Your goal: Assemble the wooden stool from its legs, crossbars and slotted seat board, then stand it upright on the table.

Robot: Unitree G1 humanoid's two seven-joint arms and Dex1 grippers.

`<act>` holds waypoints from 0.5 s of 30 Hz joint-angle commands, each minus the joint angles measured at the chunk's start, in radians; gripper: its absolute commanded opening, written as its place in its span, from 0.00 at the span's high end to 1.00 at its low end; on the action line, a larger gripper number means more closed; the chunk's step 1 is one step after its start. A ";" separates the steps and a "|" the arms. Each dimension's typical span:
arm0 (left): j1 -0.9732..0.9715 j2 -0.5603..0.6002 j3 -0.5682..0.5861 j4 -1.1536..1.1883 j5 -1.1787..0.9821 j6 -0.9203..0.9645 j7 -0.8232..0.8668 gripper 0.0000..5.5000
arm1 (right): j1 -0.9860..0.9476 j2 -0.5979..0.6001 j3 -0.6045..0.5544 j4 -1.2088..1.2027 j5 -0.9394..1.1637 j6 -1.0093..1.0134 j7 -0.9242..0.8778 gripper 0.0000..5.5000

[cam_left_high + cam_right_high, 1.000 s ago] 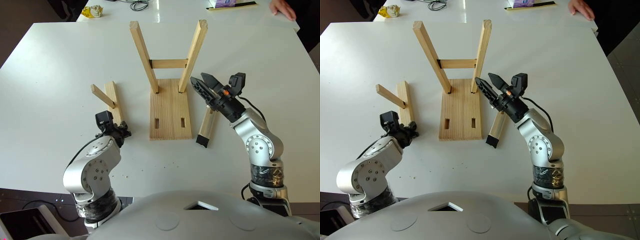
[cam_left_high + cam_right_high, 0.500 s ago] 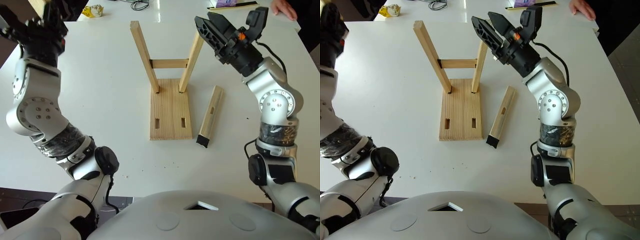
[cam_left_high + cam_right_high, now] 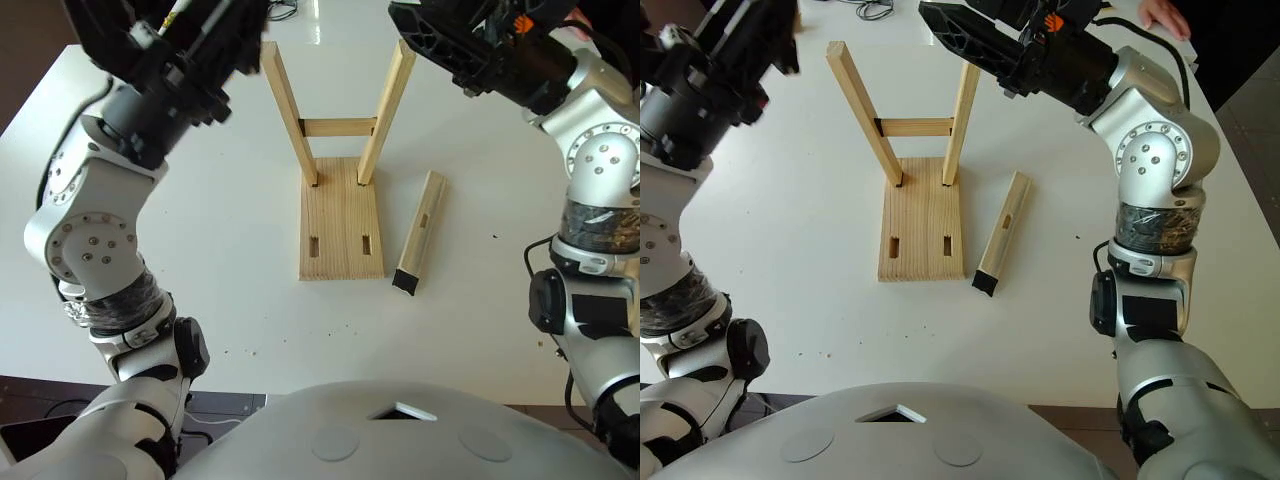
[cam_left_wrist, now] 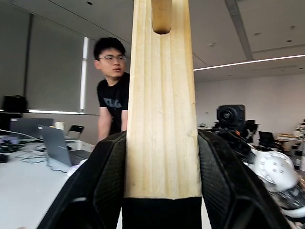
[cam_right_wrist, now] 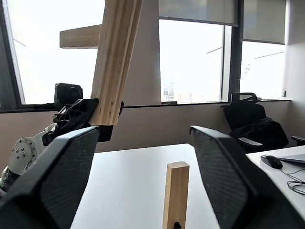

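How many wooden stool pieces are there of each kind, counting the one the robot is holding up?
Seat board: 1
Legs: 4, two standing in the board, one lying beside it, one in the left end effector
Crossbars: 2, one between the standing legs, one on the held leg
Total: 7

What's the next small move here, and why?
Probably bring the right gripper to the leg in the left gripper, to take it over. The left gripper is shut on a leg held high, while the board lies flat with two legs and a crossbar already standing in its far slots. The right gripper is open, and a loose leg lies beside the board.
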 commanded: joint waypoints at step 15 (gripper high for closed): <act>0.133 0.155 -0.161 0.008 0.017 -0.099 -0.342 0.63 | -0.164 -0.101 -0.046 0.091 0.204 0.353 0.116 0.36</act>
